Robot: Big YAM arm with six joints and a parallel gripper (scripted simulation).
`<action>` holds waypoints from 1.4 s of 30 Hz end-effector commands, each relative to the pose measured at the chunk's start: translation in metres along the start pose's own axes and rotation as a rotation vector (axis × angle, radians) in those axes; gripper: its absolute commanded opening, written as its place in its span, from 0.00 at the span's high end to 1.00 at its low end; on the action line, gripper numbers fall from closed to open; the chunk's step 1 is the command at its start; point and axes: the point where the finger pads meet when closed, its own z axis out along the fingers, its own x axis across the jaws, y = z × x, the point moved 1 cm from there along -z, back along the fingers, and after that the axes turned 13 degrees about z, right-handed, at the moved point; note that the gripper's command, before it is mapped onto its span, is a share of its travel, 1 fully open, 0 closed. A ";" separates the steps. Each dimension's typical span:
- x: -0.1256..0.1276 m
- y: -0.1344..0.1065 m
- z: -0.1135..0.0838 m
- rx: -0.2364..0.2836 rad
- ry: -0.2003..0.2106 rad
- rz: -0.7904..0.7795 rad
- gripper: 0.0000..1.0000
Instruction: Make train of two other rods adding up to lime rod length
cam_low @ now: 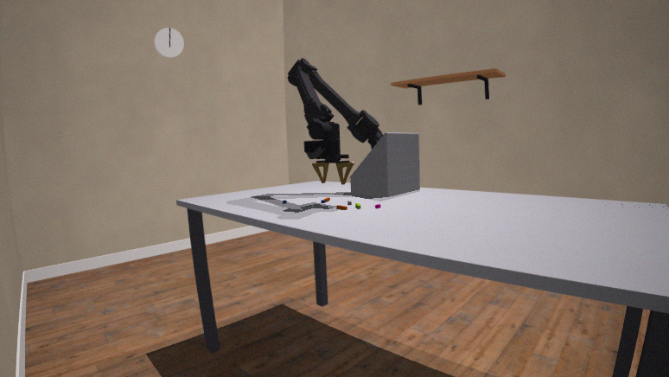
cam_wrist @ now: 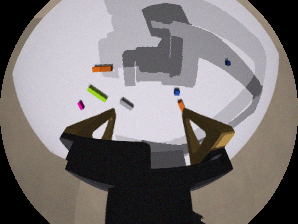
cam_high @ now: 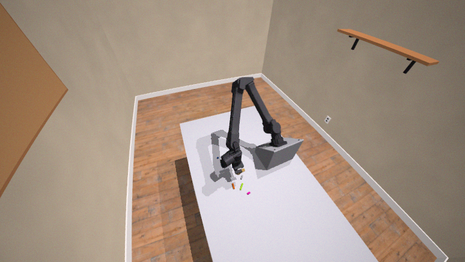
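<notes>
My gripper (cam_low: 333, 172) is open and empty, hanging well above the table; it also shows in the top view (cam_high: 238, 169) and the wrist view (cam_wrist: 147, 112). The lime rod (cam_wrist: 97, 92) lies flat, seen also in the top view (cam_high: 241, 186) and the side view (cam_low: 358, 205). An orange rod (cam_wrist: 180, 104) lies with a blue rod (cam_wrist: 177, 91) at its end, just by my right fingertip; the pair shows in the side view (cam_low: 325, 200). A second orange rod (cam_high: 232, 185) lies beyond the lime one. A grey rod (cam_high: 241, 177) and a magenta rod (cam_high: 248, 193) lie nearby. A second blue rod (cam_high: 217, 158) lies apart.
The arm's grey base block (cam_high: 276, 152) stands on the table behind the rods. The table's near-left edge (cam_low: 243, 220) is close to the lone blue rod. A shelf (cam_low: 447, 78) hangs on the far wall.
</notes>
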 end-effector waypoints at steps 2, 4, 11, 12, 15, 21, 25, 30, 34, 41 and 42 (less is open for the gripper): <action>0.005 0.010 -0.005 -0.021 0.011 -0.006 0.00; 0.005 0.010 -0.005 -0.021 0.011 -0.006 0.00; 0.005 0.010 -0.005 -0.021 0.011 -0.006 0.00; 0.005 0.010 -0.005 -0.021 0.011 -0.006 0.00; 0.005 0.010 -0.005 -0.021 0.011 -0.006 0.00; 0.005 0.010 -0.005 -0.021 0.011 -0.006 0.00; 0.005 0.010 -0.005 -0.021 0.011 -0.006 0.00; 0.005 0.010 -0.005 -0.021 0.011 -0.006 0.00; 0.005 0.010 -0.005 -0.021 0.011 -0.005 0.00; 0.001 -0.008 -0.008 -0.018 0.005 0.173 0.00; 0.007 0.004 -0.010 -0.028 0.012 0.185 0.00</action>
